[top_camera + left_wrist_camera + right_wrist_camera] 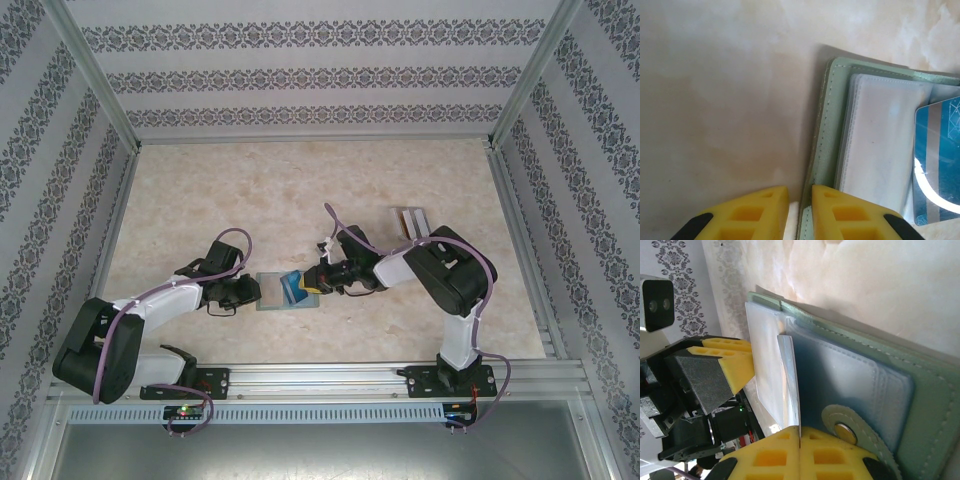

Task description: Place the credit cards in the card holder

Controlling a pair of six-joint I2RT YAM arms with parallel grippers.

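We see the right gripper (pixel 800 442) at the bottom, yellow fingers pinched on a credit card (pixel 789 385) seen edge-on, standing over the open card holder (pixel 925 405). Card edge sits beside a clear pocket showing blue. Snap tab (pixel 842 429) lies just beside the right finger. Left gripper (pixel 737 357) meets the holder's clear sleeve at left. Marbled table (pixel 880 285) behind.
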